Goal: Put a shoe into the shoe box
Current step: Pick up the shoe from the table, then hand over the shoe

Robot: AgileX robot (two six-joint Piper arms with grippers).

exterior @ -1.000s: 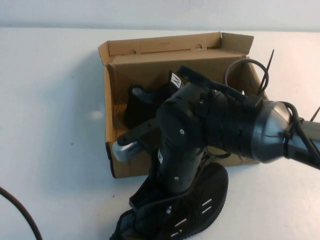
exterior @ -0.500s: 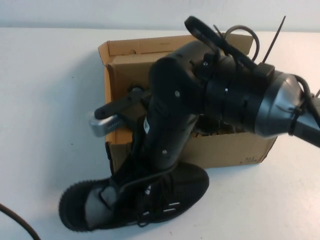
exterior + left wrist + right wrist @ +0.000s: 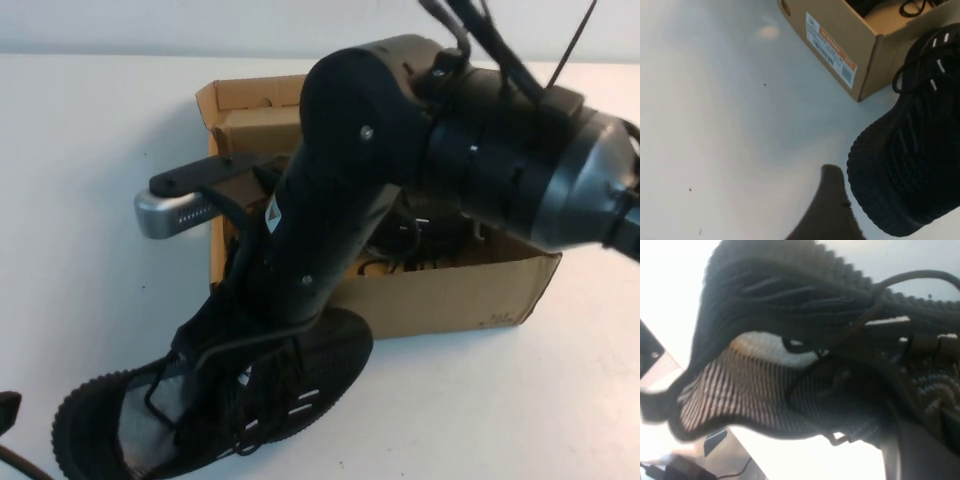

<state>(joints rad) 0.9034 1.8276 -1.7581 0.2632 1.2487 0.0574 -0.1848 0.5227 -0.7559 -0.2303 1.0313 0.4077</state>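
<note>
The shoe (image 3: 230,395), a black knit sneaker with short white dashes on its side, hangs tilted in front of the shoe box (image 3: 450,290). My right gripper (image 3: 250,330) is shut on it at the collar, with the arm covering the fingers. In the right wrist view the shoe's opening (image 3: 765,375) fills the picture. The brown cardboard shoe box stands open behind, partly hidden by the right arm. My left gripper (image 3: 8,410) is at the table's near left edge, open. One of its fingers (image 3: 832,212) shows beside the shoe's ribbed end (image 3: 905,170), apart from it.
Another black shoe (image 3: 420,235) with loose laces lies inside the box. The box's flap lid (image 3: 250,95) stands up at the back. A labelled end wall of the box (image 3: 832,47) faces the left gripper. White table (image 3: 90,250) stretches to the left.
The right arm has swung left and up, carrying the shoe leftward along the box's front. The left gripper's tip has come into the high view at the lower left.
</note>
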